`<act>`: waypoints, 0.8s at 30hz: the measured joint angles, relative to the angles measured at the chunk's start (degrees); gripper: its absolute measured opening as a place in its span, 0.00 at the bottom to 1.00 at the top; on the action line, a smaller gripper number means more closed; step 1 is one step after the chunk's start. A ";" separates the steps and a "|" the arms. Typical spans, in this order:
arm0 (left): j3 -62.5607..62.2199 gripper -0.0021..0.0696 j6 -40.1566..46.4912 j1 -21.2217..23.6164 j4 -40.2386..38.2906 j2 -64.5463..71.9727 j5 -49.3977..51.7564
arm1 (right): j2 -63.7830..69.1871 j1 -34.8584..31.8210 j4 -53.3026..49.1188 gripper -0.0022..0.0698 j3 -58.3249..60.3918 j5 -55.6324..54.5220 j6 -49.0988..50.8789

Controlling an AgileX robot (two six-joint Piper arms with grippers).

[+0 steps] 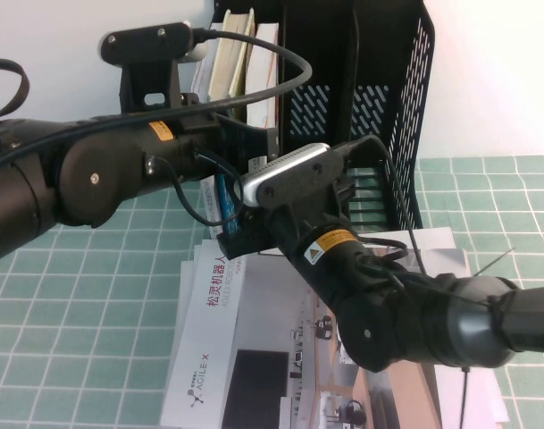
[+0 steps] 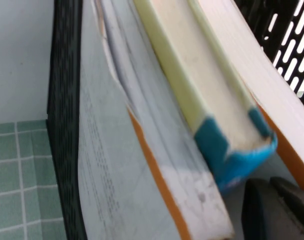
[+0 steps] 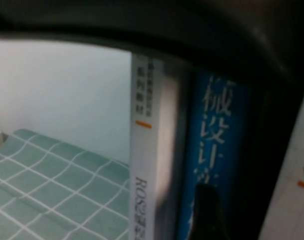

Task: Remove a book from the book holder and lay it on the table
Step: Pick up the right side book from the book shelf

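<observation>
Right pincer (image 1: 231, 239) at front of book holder (image 1: 405, 80), low by books; fingers hidden, can't tell if wide or shut. One dark fingertip (image 3: 207, 212) over blue-spined book (image 3: 216, 150). Left pincer (image 1: 258, 143) just above, at same slot; grip hidden too. White ROS book (image 3: 148, 150) maybe still upright in holder. Brochure (image 1: 227, 357) flat on green counter (image 1: 75, 340).

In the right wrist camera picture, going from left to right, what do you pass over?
Mint-green checked table → white ROS book spine → blue-spined book → dark gap between the books → white book edge with an orange mark.
</observation>
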 joint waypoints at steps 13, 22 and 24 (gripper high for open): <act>0.00 0.03 0.37 0.00 0.13 0.05 0.79 | 1.41 -0.13 10.30 0.51 -0.92 -2.91 -3.35; 0.00 0.03 1.89 0.00 0.13 0.05 0.92 | 1.74 0.78 10.87 0.29 -1.00 -5.52 -5.01; 0.00 0.03 2.02 0.00 0.13 -0.23 1.67 | 1.74 1.21 11.32 0.29 -0.78 -6.70 -6.30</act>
